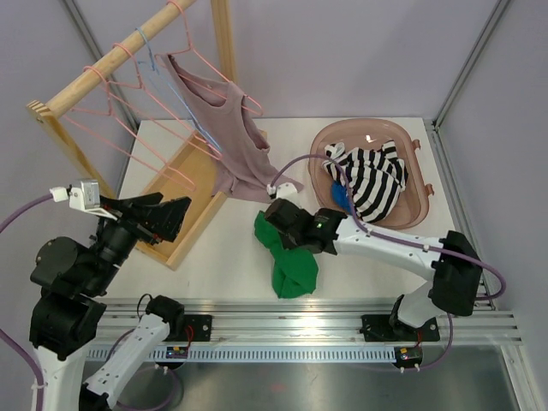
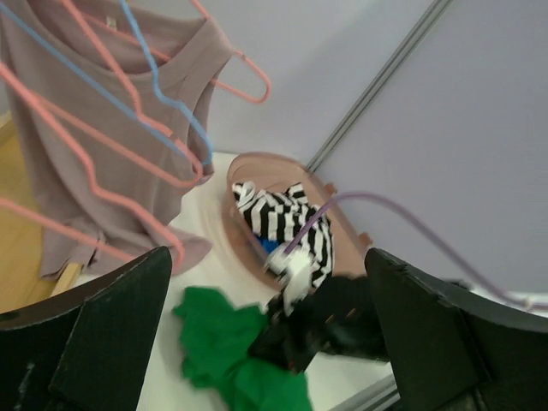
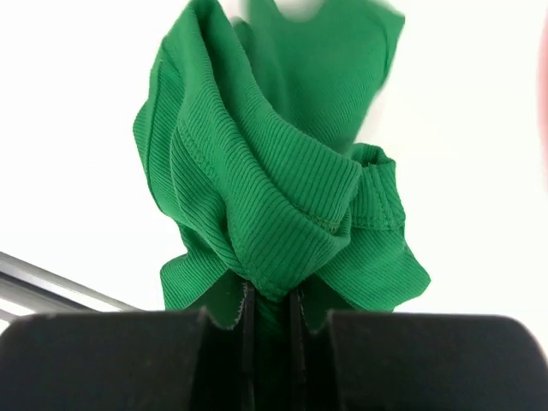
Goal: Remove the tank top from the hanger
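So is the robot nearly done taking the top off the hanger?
Not yet. A green top is on no hanger, pinched in the right claw. The mauve tank top still hangs on its pink hanger, and the left claw is open, so that's left.

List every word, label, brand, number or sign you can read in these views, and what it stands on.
No text can be read in any view.
The small board at the left arm's base has coloured marks that are too small to read.
No print shows on the mauve tank top, green garment, striped garment or pink basin.
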